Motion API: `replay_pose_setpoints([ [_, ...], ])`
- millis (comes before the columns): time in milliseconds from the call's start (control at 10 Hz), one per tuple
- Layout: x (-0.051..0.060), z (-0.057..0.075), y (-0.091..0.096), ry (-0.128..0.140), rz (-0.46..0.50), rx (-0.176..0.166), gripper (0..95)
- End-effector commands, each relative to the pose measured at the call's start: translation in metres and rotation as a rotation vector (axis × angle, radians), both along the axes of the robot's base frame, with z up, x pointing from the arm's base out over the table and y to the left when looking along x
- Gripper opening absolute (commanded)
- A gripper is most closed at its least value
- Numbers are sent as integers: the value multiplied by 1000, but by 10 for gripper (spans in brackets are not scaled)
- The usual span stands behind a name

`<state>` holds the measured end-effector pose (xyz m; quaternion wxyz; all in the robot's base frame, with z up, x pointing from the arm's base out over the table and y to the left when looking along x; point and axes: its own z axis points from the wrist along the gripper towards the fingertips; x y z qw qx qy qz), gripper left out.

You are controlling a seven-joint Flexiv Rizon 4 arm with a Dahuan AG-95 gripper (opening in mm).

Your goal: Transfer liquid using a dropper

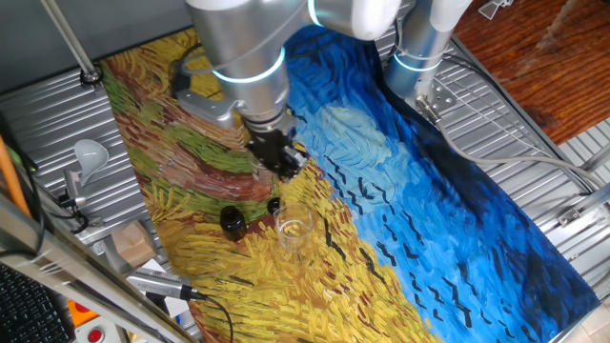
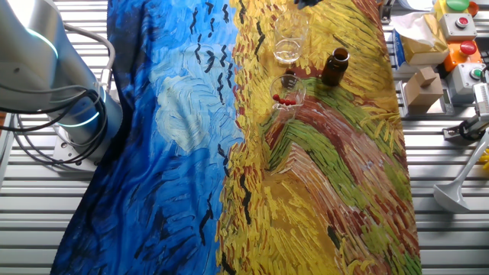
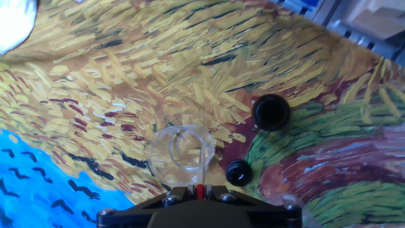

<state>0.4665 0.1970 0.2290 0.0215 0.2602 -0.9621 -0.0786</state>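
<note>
Table (image 2: 428,176) is ribbed metal, covered w/ a painted cloth (image 2: 183,153): blue sky on one side, yellow field on the other.

1. Arm (image 1: 243,48) reaches over the yellow part of the cloth. Gripper (image 1: 279,162) points down, well above the surface.
2. Gripper state: closed on the dropper (image 3: 200,180). Hand view shows the red bulb pinched at the bottom edge btw. the jaws, w/ the clear tube running forward from it.
3. Dropper tip: in hand view it lines up w/ the near rim of the empty-looking glass (image 3: 180,155). Whether it is inside the glass or above it cannot be told.
4. That glass (image 1: 294,229) stands upright on the yellow area; the other fixed view shows a thin layer of clear liquid at its bottom (image 2: 290,38).
5. Dark bottle (image 2: 335,66) stands upright near the glass, open at the top (image 3: 272,113).
6. Small black cap (image 3: 238,172) lies on the cloth btw. bottle and glass, apart from both (image 1: 274,205).
7. Second glass (image 2: 286,95) stands near the bottle and holds a few small red beads.
8. Grey scoop (image 2: 458,191) lies on the bare metal, off the cloth
</note>
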Motion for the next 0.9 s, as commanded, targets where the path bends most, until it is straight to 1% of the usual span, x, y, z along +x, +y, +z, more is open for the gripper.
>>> replay_pose_setpoints([
  [100,-2,-1,1,1,4,-5,0],
  [200,-2,-1,1,1,-4,-13,0],
  [300,-2,-1,1,0,8,-16,0],
  [500,-2,-1,1,-3,50,1,0],
  [600,-2,-1,1,8,53,5,0],
  [800,-2,-1,1,9,46,8,0],
  [900,-4,-4,4,7,37,7,0],
])
